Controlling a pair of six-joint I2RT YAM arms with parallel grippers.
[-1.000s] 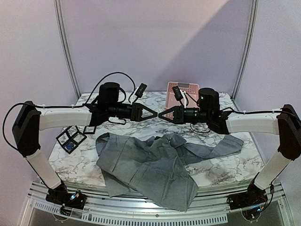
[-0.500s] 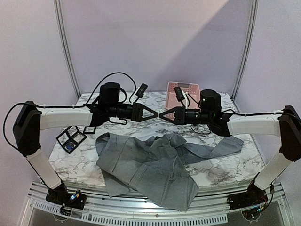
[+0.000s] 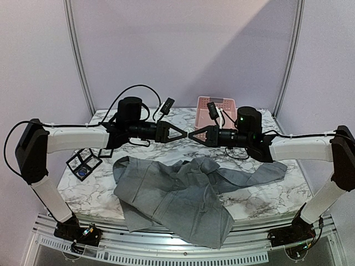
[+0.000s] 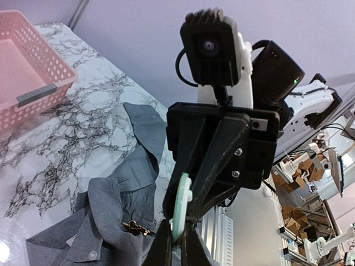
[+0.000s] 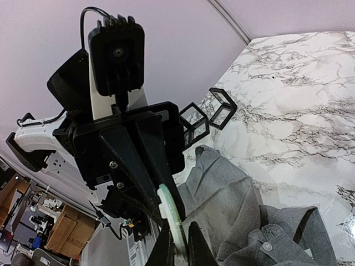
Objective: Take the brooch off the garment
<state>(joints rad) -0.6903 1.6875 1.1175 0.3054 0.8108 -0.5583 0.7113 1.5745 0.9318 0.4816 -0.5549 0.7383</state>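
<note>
Both grippers meet tip to tip in the air above the grey garment (image 3: 172, 194). My left gripper (image 3: 186, 133) and my right gripper (image 3: 190, 134) are each shut on the rim of one pale green round disc (image 4: 181, 202) with a white nub on one face. In the left wrist view, the left gripper (image 4: 176, 230) pinches its lower edge. The right gripper (image 5: 180, 235) pinches the disc (image 5: 169, 208) from the other side. A small bronze brooch (image 4: 135, 226) sits on the garment (image 4: 111, 205) near a collar and button. The garment (image 5: 233, 205) lies crumpled below.
A pink basket (image 3: 208, 101) stands at the back of the marble table (image 3: 266, 194), behind the right wrist. Black wire cube frames (image 3: 83, 162) sit at the left. The garment hangs over the table's near edge.
The right arm's wrist has shifted slightly to the right. Both gripper tips stay together on the disc; the garment has not moved.
</note>
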